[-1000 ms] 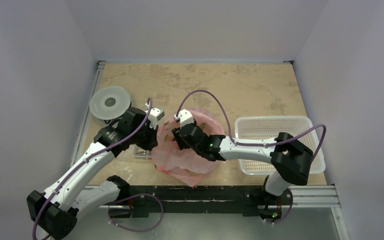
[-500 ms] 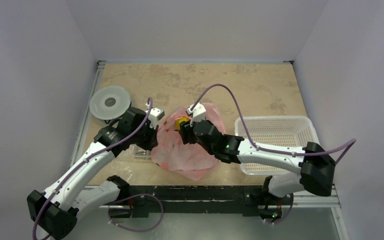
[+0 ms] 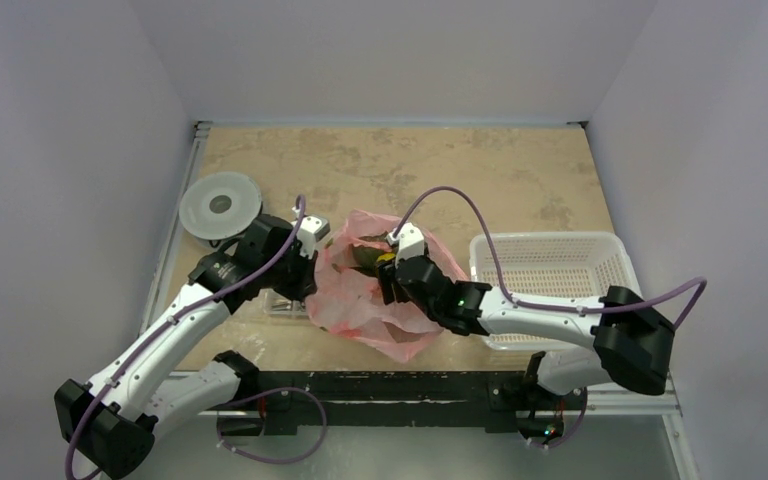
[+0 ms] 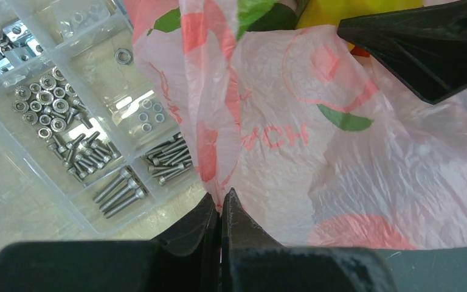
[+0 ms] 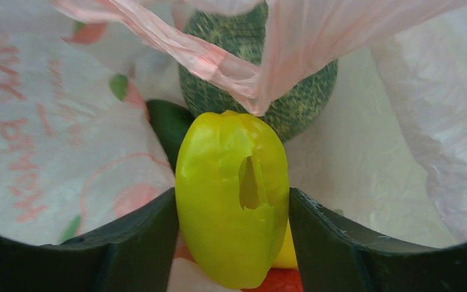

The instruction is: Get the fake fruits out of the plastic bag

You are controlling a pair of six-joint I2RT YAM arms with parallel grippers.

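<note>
- Thin, crinkly, translucent pink plastic bag (image 3: 352, 312) lay crumpled on the beige mottled table (image 3: 480, 170). Its mouth was turned up and to the near side, and it carried red lettering and green spots.
- Left gripper (image 4: 221, 199) sat at the bag's left edge, jaws pressed together on a gathered fold of the bag's film.
- Right gripper (image 5: 231, 210) was inside the bag's mouth. Its black fingers (image 5: 143, 240) stood either side of a glossy yellow oval fruit (image 5: 216, 176), both touching it, but opening.
- The yellow oval fruit stood on end between the fingers, inside the bag, with a narrow slit in its facing side.
- Mottled dark green oval fruit (image 5: 295, 100) was also inside the bag, just behind the yellow one. A pink fold of the bag draped across its front.
- A smooth darker green bit (image 5: 167, 125) showed between the yellow fruit and the bag's left wall; could not tell what it was.
- Red and yellow bits showed under the yellow fruit at the frame edge; could not tell what they were.
- Clear plastic compartment box (image 4: 67, 115) of small metal screws and nuts lay just left of the bag, with the bag's edge hanging over its right side in the left wrist view.
- White perforated plastic basket (image 3: 550, 255) sat just right of the bag, with the right arm crossing its near left corner.
- Round translucent white disc (image 3: 221, 205) lay well left of the bag, farther back.
</note>
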